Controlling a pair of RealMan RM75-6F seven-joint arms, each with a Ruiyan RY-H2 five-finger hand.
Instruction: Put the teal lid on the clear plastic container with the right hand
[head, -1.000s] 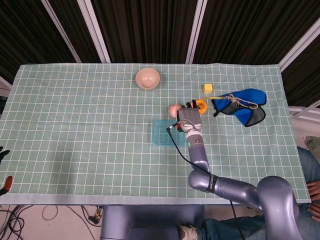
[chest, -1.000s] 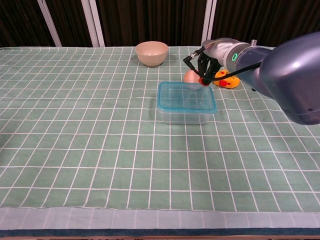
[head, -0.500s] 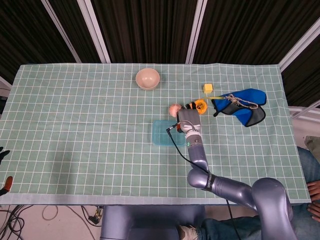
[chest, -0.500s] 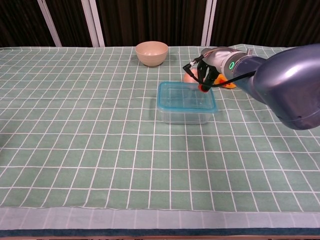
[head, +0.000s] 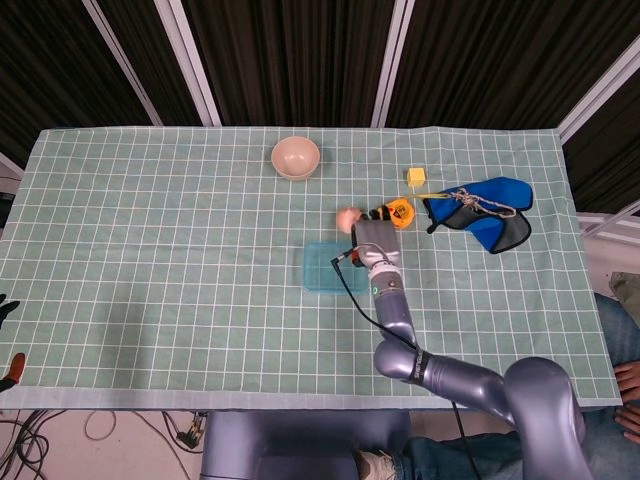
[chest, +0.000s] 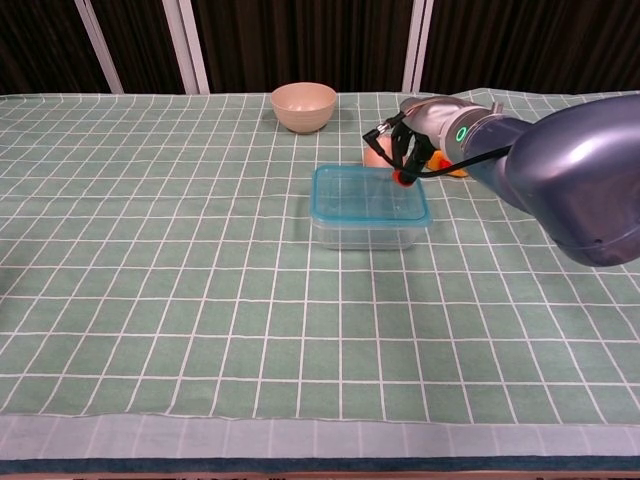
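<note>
No readable brand or writing anywhere; only a green lit ring on the right arm's wrist. The teal lid (chest: 370, 191) sits flat on top of the clear plastic container (chest: 367, 228), rim lined up all round, near desk centre, slightly toward 3 o'clock. Container is rectangular, see-through walls, nothing visible inside. Lid is translucent teal with a brighter raised edge. The right hand (chest: 405, 150) is at the lid's 1 o'clock corner, dark fingers (chest: 397, 160) curled down with a red tip touching or just over the lid's far edge; cannot tell whether they are clamped on the rim or just pressing, head view hides them under the wrist (head: 372, 240). Versus a second ago the hand has shifted a little toward 9 o'clock and the container with lid has slid slightly that way too. Left hand (head: 8, 370) barely shows at the head view's left edge, off the desk (chest: 150, 300), finger state unclear. Behind the right hand at 12 o'clock a peach-coloured ball (head: 346, 216) and an orange toy (head: 399, 211). Beige bowl (chest: 303, 106) at 11 o'clock. Yellow cube (head: 415, 176) and blue mitt (head: 487, 220) at 2 o'clock.
</note>
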